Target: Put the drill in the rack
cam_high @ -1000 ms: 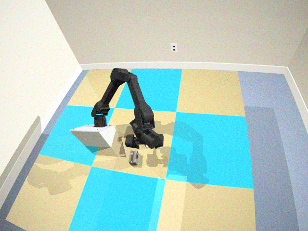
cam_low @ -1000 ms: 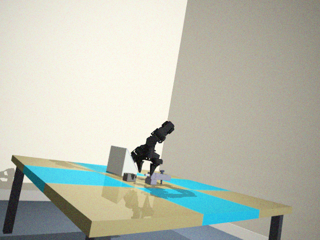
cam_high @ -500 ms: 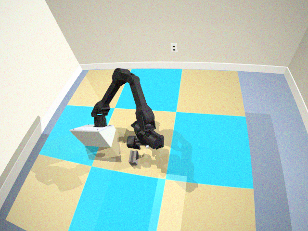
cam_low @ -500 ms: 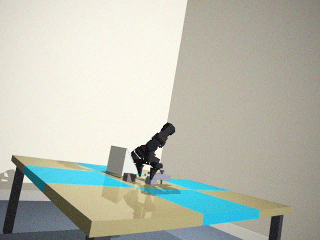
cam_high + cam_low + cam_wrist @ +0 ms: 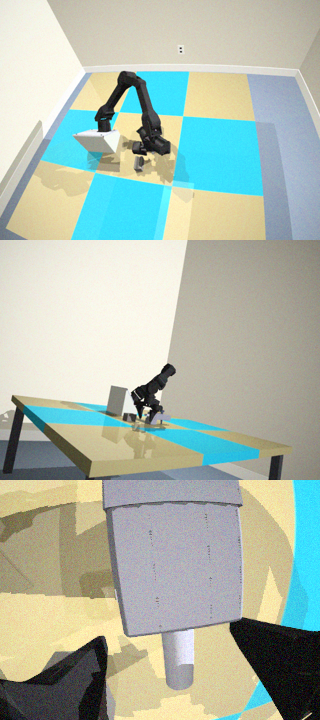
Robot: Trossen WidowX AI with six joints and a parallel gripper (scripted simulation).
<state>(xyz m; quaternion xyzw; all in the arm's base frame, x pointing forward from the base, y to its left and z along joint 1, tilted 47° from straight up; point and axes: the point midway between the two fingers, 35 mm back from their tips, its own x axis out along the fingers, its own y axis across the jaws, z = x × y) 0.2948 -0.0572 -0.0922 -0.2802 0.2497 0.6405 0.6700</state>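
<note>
1. The gripper (image 5: 151,151) (image 5: 145,419) (image 5: 171,634) is low over the table (image 5: 219,155) (image 5: 144,446) (image 5: 30,625), pointing down and opened nearly to its full width, with nothing in its grasp.
2. Its two fingers stand to either side of the drill (image 5: 178,660), both apart from the pale round shank.
3. The drill sits in the lavender-grey housing (image 5: 163,417) (image 5: 177,565); only its shank shows, sticking out of the end face toward the near side. How deep the rest goes inside is hidden.
4. The housing is a long block with a raised step across its top in the wrist view. From the top, the gripper covers most of it.
5. The dark blue key (image 5: 161,412) stands upright at the housing, farther along than the shank end. Whether it is pressed down cannot be told.
6. The rack (image 5: 138,164) (image 5: 129,417) (image 5: 64,655), a small grey block with a groove, rests on the table to the near left of the housing, apart from it. The drill is in the housing, not in this groove.
7. At the left, the black arm (image 5: 146,98) (image 5: 155,384) rises from a white wedge-shaped base (image 5: 90,142) (image 5: 116,400) and bends over to the right.
</note>
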